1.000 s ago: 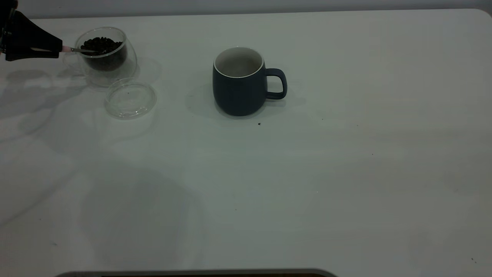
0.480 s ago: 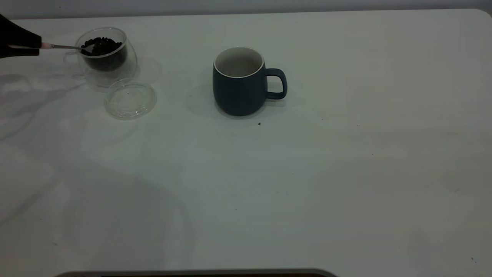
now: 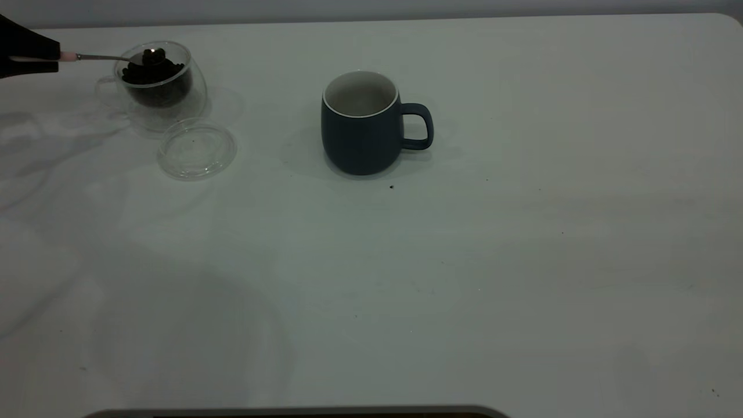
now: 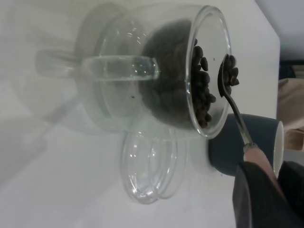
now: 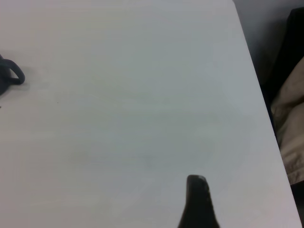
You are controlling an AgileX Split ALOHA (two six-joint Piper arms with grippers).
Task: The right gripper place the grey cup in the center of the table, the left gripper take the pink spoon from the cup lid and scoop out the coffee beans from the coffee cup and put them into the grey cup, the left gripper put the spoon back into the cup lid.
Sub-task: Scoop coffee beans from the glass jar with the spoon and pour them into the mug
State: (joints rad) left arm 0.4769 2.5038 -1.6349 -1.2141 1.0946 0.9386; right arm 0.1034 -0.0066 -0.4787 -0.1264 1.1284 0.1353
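My left gripper point(image 3: 53, 57) is at the table's far left edge, shut on the pink spoon point(image 3: 87, 56) by its pink handle. The spoon's metal bowl holds a few coffee beans point(image 4: 232, 75) and hovers level just above the rim of the clear glass coffee cup point(image 3: 165, 101). That cup holds a heap of beans point(image 3: 155, 80). The empty cup lid point(image 3: 197, 149) lies just in front of it. The grey cup point(image 3: 360, 136) stands upright at the table's centre, handle to the right, its white inside bare. The right gripper point(image 5: 197, 183) is open over bare table, out of the exterior view.
The white table point(image 3: 522, 261) stretches wide to the right and front of the grey cup, with only tiny dark specks. Its rounded far right corner and a grey strip along its front edge show. The grey cup's handle point(image 5: 12, 76) shows far off in the right wrist view.
The spoon has come up out of the bean heap with beans in its bowl. The left gripper drew back to the left, then rose a little. The cups and lid have not moved.
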